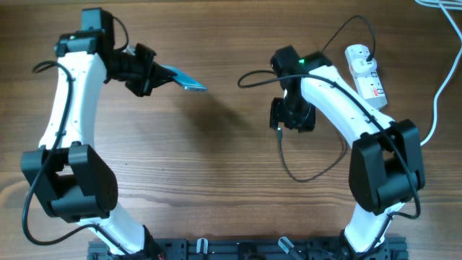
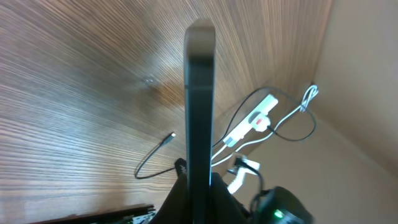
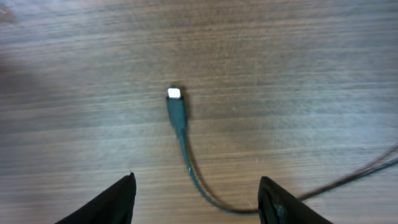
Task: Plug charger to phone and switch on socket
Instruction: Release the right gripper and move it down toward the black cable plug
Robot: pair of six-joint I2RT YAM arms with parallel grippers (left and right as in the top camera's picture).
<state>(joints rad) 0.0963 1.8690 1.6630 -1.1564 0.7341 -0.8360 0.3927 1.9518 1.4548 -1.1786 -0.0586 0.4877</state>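
My left gripper (image 1: 153,74) is shut on the phone (image 1: 184,79) and holds it tilted above the table at the back left; in the left wrist view the phone (image 2: 200,112) shows edge-on between the fingers (image 2: 200,193). The charger is a thin black cable (image 1: 296,170) whose plug tip (image 1: 279,130) lies on the table. My right gripper (image 1: 289,115) hovers over that tip, open and empty; in the right wrist view the plug tip (image 3: 175,102) lies ahead of the open fingers (image 3: 196,190). The white socket (image 1: 367,74) lies at the back right.
A thick white cord (image 1: 442,79) runs from the socket along the table's right edge. The black cable loops between the right arm and the table middle. A dark rail (image 1: 238,249) runs along the front edge.
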